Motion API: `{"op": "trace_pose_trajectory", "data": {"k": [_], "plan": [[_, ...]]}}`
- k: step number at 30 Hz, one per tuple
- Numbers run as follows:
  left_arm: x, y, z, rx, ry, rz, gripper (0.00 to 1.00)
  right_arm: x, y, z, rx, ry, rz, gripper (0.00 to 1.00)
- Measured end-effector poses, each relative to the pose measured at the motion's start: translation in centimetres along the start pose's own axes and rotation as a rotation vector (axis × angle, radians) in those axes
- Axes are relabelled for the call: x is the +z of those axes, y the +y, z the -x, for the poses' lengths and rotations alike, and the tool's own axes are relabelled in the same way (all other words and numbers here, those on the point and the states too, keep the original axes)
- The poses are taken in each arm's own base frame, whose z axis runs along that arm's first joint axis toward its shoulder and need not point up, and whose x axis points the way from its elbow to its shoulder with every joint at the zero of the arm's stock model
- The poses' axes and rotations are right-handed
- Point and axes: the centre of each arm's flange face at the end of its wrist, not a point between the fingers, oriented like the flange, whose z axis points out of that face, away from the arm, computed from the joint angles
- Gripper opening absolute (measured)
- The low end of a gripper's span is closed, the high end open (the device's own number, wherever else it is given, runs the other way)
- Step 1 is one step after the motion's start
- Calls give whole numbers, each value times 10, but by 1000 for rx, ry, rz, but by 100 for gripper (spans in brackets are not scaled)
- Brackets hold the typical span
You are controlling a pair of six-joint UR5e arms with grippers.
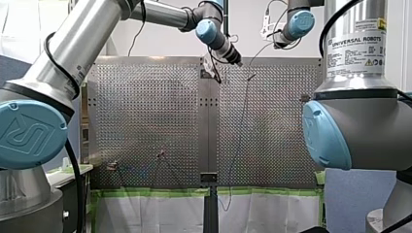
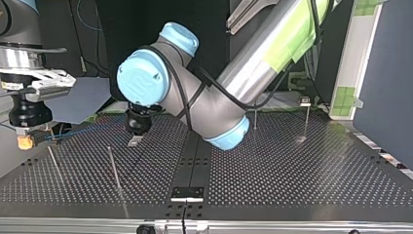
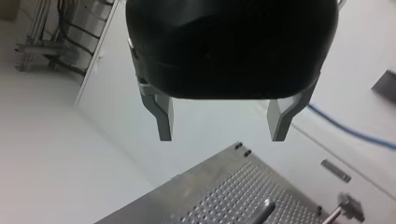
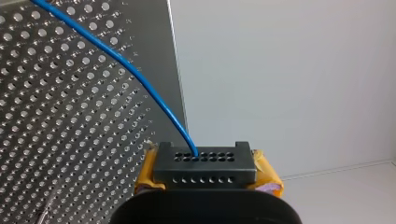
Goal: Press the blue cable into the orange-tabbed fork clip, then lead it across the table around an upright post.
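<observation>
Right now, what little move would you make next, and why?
Probably shift my left pincer sideways until the blue cable lies between its fingers. That pincer is open and empty, and the cable runs beside it, not inside. My right pincer grips the black block at the cable's end.

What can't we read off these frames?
- Orange-tabbed fork clip: cannot be picked out. The front view shows only tiny blurred fixtures.
- blue cable, top view: its run is lost near my left gripper.
- Right wrist view: the cable's end is hidden inside the black block in my right gripper.
- Left wrist view: the cable is cut off by the picture's edge.
</observation>
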Motion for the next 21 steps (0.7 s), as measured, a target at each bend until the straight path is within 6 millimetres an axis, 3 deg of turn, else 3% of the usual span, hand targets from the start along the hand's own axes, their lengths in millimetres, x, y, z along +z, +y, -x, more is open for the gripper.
{"op": "trace_pose_trajectory", "data": {"k": [21], "plan": [[8, -30, -8, -130, 39, -225, 100, -3, -7, -10, -2, 17, -34, 0]]}}
